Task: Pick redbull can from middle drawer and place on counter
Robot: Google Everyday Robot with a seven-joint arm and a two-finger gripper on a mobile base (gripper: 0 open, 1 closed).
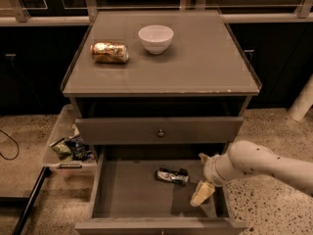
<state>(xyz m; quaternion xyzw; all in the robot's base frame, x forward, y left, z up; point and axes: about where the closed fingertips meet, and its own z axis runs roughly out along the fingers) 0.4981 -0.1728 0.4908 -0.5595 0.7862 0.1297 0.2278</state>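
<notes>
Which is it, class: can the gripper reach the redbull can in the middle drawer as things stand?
Probably yes. The middle drawer is pulled out, the redbull can lies on its side, and the gripper hangs open inside the drawer just beside it, nothing between them.
</notes>
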